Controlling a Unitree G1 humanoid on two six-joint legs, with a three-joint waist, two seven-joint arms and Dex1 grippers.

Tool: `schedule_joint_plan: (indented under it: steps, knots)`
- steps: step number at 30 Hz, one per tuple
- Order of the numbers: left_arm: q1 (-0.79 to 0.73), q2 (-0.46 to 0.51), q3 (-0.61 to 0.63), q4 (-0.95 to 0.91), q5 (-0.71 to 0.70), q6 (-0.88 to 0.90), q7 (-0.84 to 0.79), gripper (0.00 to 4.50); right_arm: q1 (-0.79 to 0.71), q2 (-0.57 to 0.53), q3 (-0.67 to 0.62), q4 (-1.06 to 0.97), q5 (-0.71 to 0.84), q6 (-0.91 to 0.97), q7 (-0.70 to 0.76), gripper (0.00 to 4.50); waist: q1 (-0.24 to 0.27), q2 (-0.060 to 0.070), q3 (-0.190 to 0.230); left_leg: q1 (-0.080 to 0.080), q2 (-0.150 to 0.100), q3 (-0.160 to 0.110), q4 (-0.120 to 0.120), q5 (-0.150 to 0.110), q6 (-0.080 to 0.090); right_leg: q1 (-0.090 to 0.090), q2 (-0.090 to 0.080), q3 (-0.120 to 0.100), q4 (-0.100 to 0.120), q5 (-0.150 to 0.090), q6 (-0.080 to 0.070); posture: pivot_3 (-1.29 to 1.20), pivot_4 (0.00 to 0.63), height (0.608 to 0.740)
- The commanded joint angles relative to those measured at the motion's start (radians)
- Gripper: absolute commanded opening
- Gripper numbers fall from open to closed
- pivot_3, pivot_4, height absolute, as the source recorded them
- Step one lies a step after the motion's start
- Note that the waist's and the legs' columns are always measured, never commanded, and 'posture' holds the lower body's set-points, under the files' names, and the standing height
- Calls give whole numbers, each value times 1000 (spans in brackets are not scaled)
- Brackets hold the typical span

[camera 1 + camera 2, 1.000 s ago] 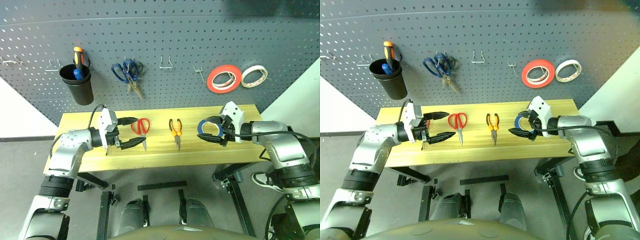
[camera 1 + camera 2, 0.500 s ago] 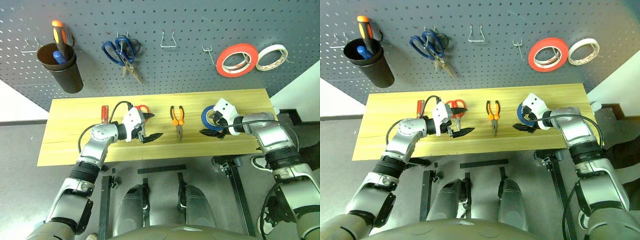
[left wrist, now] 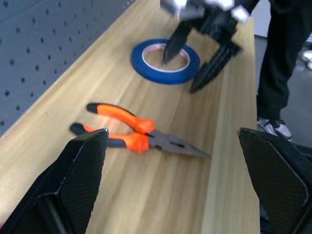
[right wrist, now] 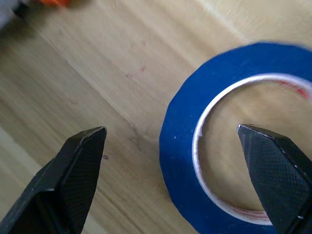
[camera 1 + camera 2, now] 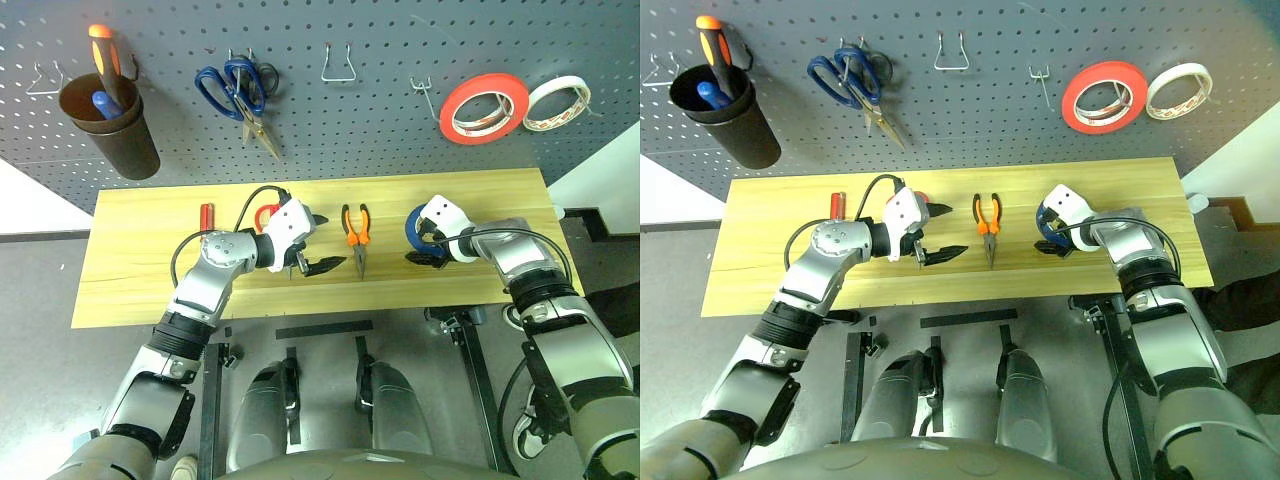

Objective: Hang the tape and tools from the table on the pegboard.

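Blue tape (image 5: 421, 228): lies flat on the table (image 5: 140, 270), toward its right end. Right gripper (image 5: 428, 248) poised directly over it, fingers spread wide, one tip over the central hole, the other outside the near rim (straddling the band, nothing held). Left gripper (image 5: 316, 243), likewise open and empty, hovers between red-handled scissors (image 5: 268, 213) and pliers (image 5: 355, 238), well apart from the roll. Nearer arm, by judgement: the right.

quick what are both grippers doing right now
Left gripper: open, empty, near the pliers.
Right gripper: open, one finger inside the blue tape, not gripping.
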Motion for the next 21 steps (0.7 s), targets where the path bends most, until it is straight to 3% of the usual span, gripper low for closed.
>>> schedule_joint_plan:
  steps: [1, 12, 17, 21]
  knots:
    - [41, 15, -1, -98, -23, 56, 3, 4500, 7, -9, 37, 20, -54, -12, 24, 4137, 0, 0, 0, 0, 0, 0, 0, 0, 0, 0, 0, 0, 0, 0, 0, -8, 405, 732]
    - [90, 60, 26, -171, -42, 120, 17, 4500, 10, -5, 47, -11, -95, 44, 75, 807, 5, 0, 0, 1, 1, -1, 2, 0, -1, 1, 0, 0, 0, 0, 0, 7, 382, 732]
    - [109, 64, 61, -209, -105, 108, -5, 4500, -1, -30, 6, -79, -50, 69, 124, 689, 5, 0, 0, 1, 1, -1, 1, 0, -1, 1, 0, 0, 0, 0, 0, -1, 350, 732]
    - [154, 82, 116, -253, -184, 62, -50, 4500, 71, -87, -57, -315, 17, 162, 193, 687, 7, 0, 0, -1, 1, -1, 0, 0, -1, 0, 0, 0, -1, 0, 0, -5, 312, 732]
